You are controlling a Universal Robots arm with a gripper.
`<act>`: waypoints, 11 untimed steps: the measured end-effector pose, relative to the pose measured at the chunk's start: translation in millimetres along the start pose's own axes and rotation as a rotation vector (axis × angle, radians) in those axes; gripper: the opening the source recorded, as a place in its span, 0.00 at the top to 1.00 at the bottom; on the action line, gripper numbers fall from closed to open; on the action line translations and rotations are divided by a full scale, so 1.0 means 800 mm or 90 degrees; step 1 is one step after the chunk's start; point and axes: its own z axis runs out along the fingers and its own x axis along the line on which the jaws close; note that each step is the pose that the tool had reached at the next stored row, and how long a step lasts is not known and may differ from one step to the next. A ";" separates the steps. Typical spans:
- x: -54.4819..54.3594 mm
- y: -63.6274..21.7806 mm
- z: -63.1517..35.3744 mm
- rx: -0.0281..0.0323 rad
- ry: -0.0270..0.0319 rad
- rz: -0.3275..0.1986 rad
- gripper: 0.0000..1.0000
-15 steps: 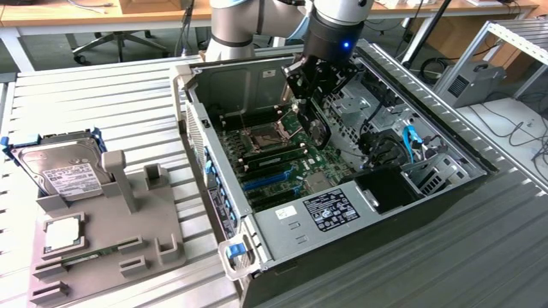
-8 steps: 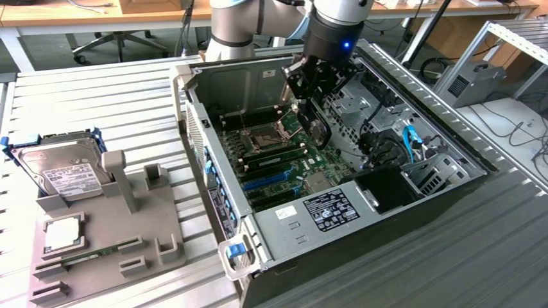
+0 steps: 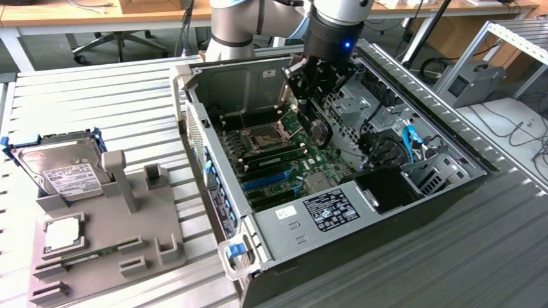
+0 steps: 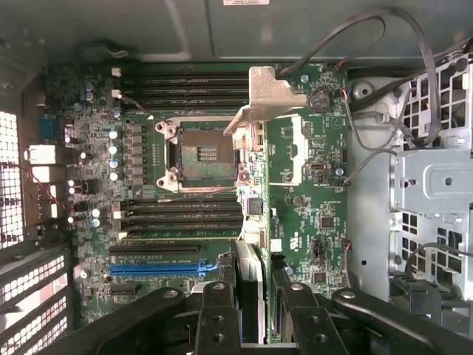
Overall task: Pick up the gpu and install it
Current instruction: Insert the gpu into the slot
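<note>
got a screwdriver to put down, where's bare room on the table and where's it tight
Free: the slatted table on the far side of the tray, at the exterior view's left of the case; also the table at that view's lower right, past the case. Crowded: inside the case, where the gripper holds the gpu above the motherboard.

The arm (image 3: 233, 25) runs out past the exterior view's top edge. Inside the case (image 3: 376, 250), the gpu (image 3: 319, 127) clamped in the gripper (image 3: 314, 101) hides the board behind it, and its bracket end can't be made out. The power supply label (image 3: 330, 210) carries print too small to read. At the exterior view's left, the hard drive (image 3: 61, 168) has its lower end hidden in the grey holder (image 3: 111, 218).
</note>
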 end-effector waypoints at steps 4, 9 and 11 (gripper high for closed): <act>0.000 0.000 0.000 -0.0002 0.0002 -0.009 0.71; 0.000 0.000 0.000 -0.0005 0.0005 -0.020 0.71; 0.000 0.000 0.000 -0.0006 0.0006 -0.023 0.71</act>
